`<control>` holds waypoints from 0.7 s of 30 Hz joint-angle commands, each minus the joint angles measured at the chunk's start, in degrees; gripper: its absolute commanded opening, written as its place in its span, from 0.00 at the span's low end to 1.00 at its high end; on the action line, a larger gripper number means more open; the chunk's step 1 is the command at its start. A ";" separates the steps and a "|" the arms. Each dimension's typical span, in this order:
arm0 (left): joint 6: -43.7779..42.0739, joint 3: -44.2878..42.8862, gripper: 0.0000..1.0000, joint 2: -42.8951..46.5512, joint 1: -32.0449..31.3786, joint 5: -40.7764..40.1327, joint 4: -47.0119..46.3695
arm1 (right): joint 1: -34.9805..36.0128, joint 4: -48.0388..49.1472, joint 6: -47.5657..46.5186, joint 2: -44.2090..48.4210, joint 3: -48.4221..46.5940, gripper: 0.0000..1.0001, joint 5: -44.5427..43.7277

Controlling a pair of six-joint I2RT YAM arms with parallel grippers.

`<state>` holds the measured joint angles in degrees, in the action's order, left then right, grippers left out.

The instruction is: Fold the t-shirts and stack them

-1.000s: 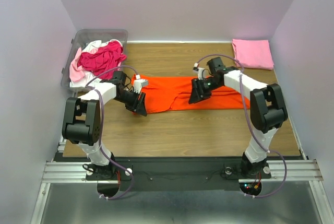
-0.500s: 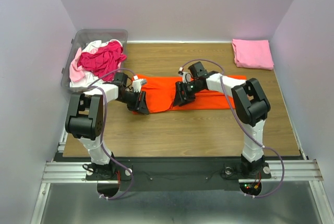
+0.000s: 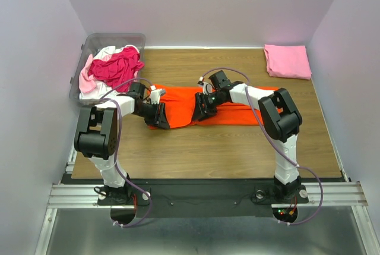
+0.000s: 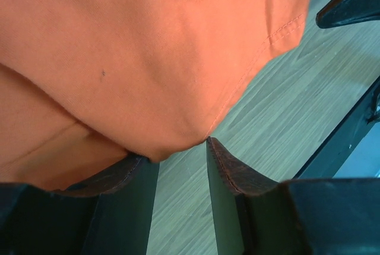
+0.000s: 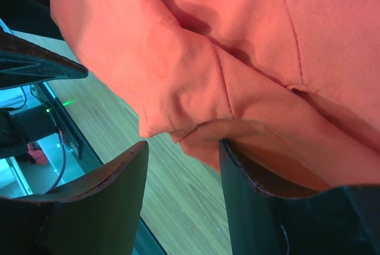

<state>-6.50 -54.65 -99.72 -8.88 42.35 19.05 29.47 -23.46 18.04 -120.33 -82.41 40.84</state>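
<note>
Now your right gripper has slid left over the orange t-shirt, jaws apart, clamping nothing; left gripper sits part-open, shirt hem just ahead of it. Fold isn't finished.

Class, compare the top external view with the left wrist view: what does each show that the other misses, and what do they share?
Only the top external view shows the bin heaped with shirts at the far left, and the folded pink shirt in the far right corner. Only the left wrist view shows the stitched hem up close, and bare wood in the gap between the fingers of the left gripper. Both show the orange shirt lying on the table, with the left gripper at its edge.
</note>
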 commanded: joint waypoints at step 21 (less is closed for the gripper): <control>-1.67 -2.30 0.41 1.46 0.62 -1.65 4.95 | 1.55 1.67 3.40 -0.68 -2.05 0.47 3.19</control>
<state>-6.83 -55.16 -99.61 -8.51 40.60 21.76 30.39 -23.49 21.02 -119.44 -82.41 42.54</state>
